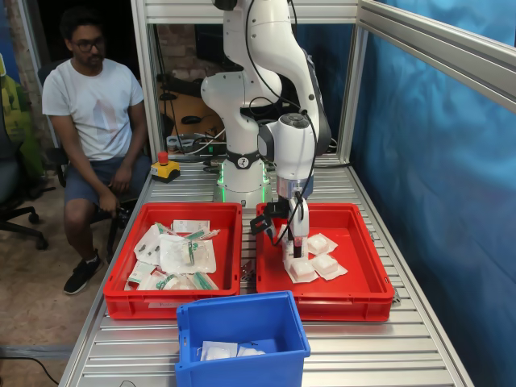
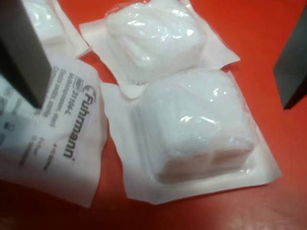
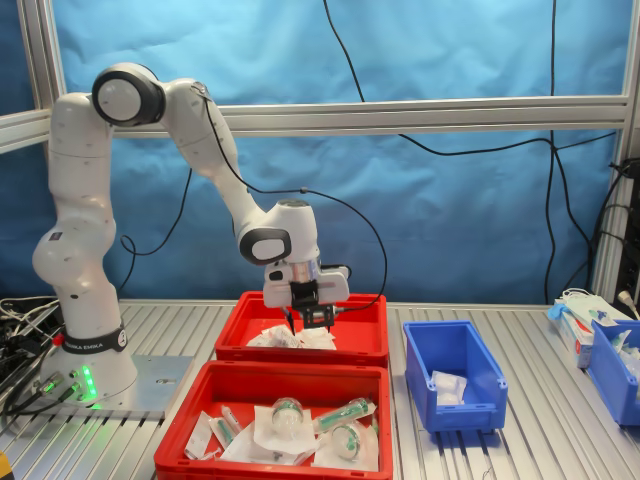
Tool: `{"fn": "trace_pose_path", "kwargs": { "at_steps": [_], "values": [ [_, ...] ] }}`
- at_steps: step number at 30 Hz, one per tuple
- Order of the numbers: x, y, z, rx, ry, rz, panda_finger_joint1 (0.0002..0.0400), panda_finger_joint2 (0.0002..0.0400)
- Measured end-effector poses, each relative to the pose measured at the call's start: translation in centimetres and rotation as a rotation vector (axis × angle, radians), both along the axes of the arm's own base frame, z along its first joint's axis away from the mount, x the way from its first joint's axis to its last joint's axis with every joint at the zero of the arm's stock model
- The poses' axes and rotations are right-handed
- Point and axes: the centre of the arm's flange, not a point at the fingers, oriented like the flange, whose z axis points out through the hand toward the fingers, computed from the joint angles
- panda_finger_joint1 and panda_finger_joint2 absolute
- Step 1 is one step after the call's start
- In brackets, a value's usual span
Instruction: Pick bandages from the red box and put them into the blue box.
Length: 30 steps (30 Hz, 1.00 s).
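- Three views, taken in turn; first exterior view: the fingers (image 1: pixel 297 246) hang low inside the red box (image 1: pixel 367 292), right over a cluster of white bandages (image 1: pixel 313 260). The blue box (image 1: pixel 242 321) stands on the counter (image 1: pixel 387 355) nearer the camera, with a couple of white packets already in it. Another red tray (image 1: pixel 121 298) of green-printed wrappers lies at the first exterior view's left.
- Wrist view: two dark fingers (image 2: pixel 21 52) stand released and spread wide, holding nothing. A puffy square packet (image 2: pixel 196 127) lies directly between them on the red floor, roughly centred in the gap. Being about square, it shows no clear long axis. A second packet (image 2: pixel 153 40) touches it on one side, and a flat printed wrapper (image 2: pixel 57 143) lies partly under one finger.
- Second exterior view: the fingers (image 3: pixel 312 322) sit just above the packets in the far red box (image 3: pixel 300 350); the blue box (image 3: pixel 455 405) is off to the second exterior view's right.
- Judgement: the coming move turns on a straight drop onto the centred packet, then closing without catching its neighbour.
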Motion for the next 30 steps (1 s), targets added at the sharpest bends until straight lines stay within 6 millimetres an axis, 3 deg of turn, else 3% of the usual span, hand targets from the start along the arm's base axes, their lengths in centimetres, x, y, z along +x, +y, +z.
{"fn": "trace_pose_path", "kwargs": {
  "at_steps": [13, 30],
  "values": [
    [-0.1, 0.2, -1.4, 0.001, 0.013, 0.003, 0.04, 0.04],
    [2.1, 0.8, -2.7, 0.009, 0.013, 0.002, 0.04, 0.04]
  ]
}}
